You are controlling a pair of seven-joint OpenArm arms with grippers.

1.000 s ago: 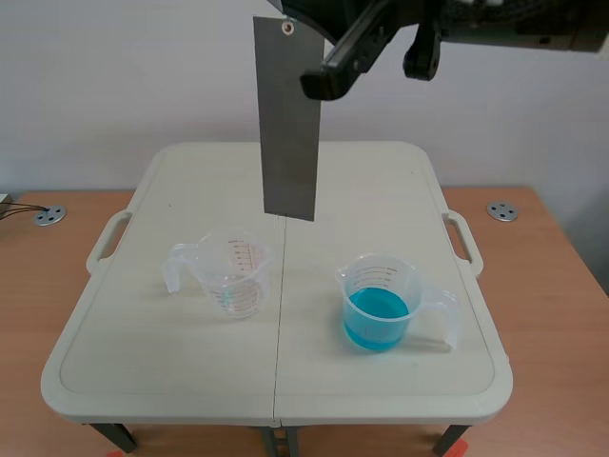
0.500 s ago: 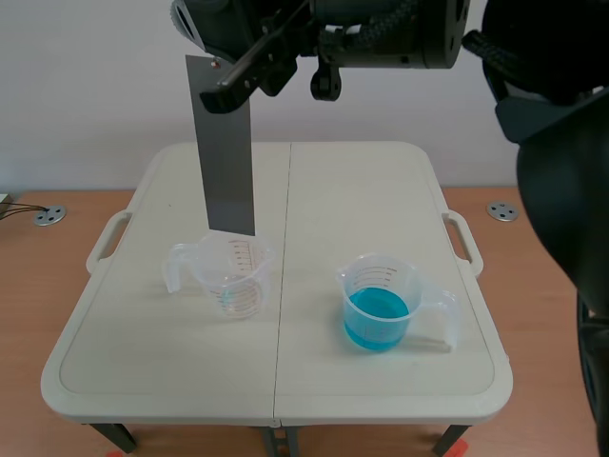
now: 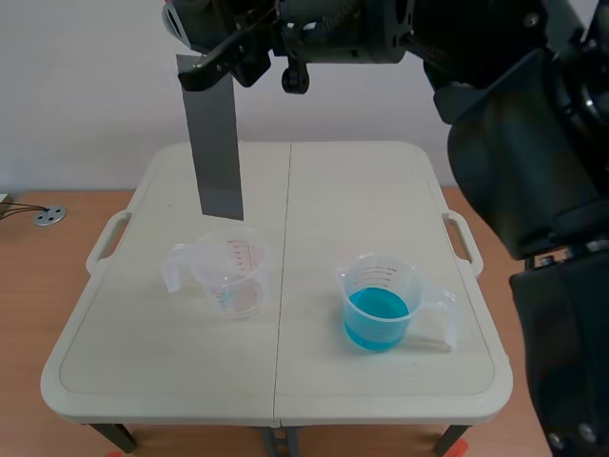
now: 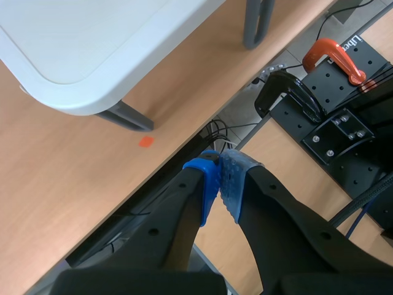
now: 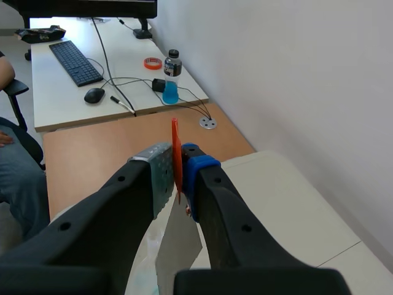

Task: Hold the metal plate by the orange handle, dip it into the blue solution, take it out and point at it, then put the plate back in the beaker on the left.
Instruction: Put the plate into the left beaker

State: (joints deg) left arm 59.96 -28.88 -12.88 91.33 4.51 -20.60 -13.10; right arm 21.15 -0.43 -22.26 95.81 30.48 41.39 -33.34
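A long grey metal plate (image 3: 217, 143) hangs upright over the clear empty beaker (image 3: 231, 276) at the table's left, its lower edge a little above the rim. My right gripper (image 3: 221, 65), reaching across from the right, is shut on the plate's top. The right wrist view shows the thin orange handle (image 5: 175, 144) pinched in my right gripper (image 5: 177, 165), with the plate (image 5: 178, 243) hanging below. The beaker with blue solution (image 3: 377, 307) stands to the right. My left gripper (image 4: 221, 175) is shut on nothing, off the table and over the floor.
The white folding table (image 3: 285, 405) has handles at both sides; its corner (image 4: 73, 92) shows ahead of my left gripper. An orange clamp (image 4: 334, 55) sits on a black mount. Left of the table a desk holds a keyboard (image 5: 77, 61) and a bottle (image 5: 172, 77).
My right arm has carried the plate leftward, from above the table's middle to above the clear left beaker. Over the last half second the plate sank slightly.
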